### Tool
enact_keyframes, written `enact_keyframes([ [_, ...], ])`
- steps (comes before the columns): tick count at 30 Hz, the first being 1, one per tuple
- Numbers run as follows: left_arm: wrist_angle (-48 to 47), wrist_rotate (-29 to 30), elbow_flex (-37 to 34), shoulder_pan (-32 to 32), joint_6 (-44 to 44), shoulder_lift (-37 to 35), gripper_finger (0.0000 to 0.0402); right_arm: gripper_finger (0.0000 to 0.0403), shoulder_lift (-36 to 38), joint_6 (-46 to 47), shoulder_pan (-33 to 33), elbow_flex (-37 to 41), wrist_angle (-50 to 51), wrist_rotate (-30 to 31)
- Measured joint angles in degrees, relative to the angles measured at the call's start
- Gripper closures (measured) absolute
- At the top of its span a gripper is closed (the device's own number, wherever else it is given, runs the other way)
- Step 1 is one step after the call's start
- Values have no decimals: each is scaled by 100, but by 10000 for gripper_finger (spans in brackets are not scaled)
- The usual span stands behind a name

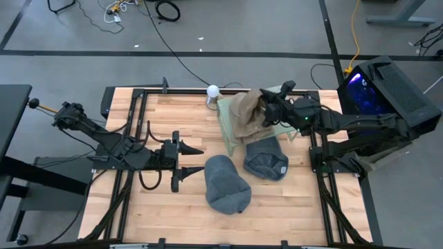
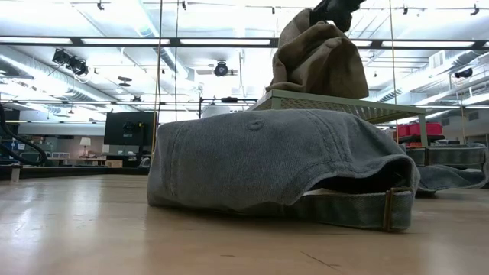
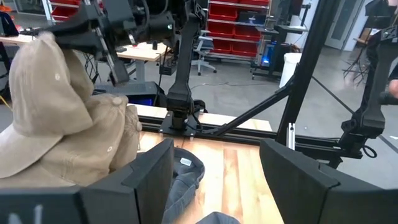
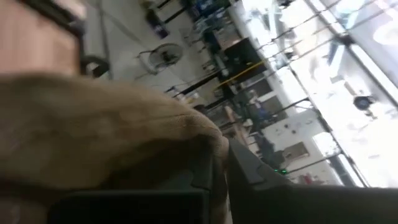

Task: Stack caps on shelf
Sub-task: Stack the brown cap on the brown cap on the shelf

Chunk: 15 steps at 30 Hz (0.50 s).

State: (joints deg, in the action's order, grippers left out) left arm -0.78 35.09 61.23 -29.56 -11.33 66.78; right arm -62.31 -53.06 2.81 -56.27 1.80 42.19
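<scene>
A: Since these caps are soft, light cloth, I'm pinching the tan cap [image 1: 243, 114] by its crown; my right gripper [image 1: 266, 104] is clamped on it above the shelf [image 1: 228, 131]. Brims are stiffer to grab.

B: And the left gripper [image 1: 192, 160]?

A: Wide, empty, near the desk's [image 1: 173, 207] middle. Two blue caps [image 1: 227, 183] lie there. Tan fabric hides most of the shelf; I see no other caps there.
</scene>
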Motion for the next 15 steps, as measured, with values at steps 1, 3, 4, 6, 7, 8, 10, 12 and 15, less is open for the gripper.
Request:
enact_keyframes([
  [1, 2, 2, 0, 0, 0, 0, 159, 387, -1, 111, -37, 0, 109, 0],
  [3, 0, 0, 0, 0, -2, 0, 159, 387, 1, 364, -110, 0, 288, 9],
  [4, 0, 0, 0, 0, 0, 2, 159, 387, 1, 528, -142, 0, 379, 44],
  [6, 2, 0, 0, 0, 0, 2, 159, 387, 1, 841, -224, 0, 488, 155],
  [7, 2, 0, 0, 0, -2, 2, 159, 387, 1, 986, -264, 0, 522, 193],
  [8, 2, 0, 0, 0, 0, 2, 159, 387, 1, 1104, -301, 0, 558, 196],
  [10, 2, 0, 0, 0, 2, 2, 159, 386, -1, 1218, -353, 0, 563, 199],
  [12, 3, 1, 0, 0, 4, 2, 159, 385, -1, 1204, -361, 0, 340, 263],
  [15, 5, 2, 0, 0, 4, 2, 159, 385, -1, 994, -314, 0, -311, 331],
])
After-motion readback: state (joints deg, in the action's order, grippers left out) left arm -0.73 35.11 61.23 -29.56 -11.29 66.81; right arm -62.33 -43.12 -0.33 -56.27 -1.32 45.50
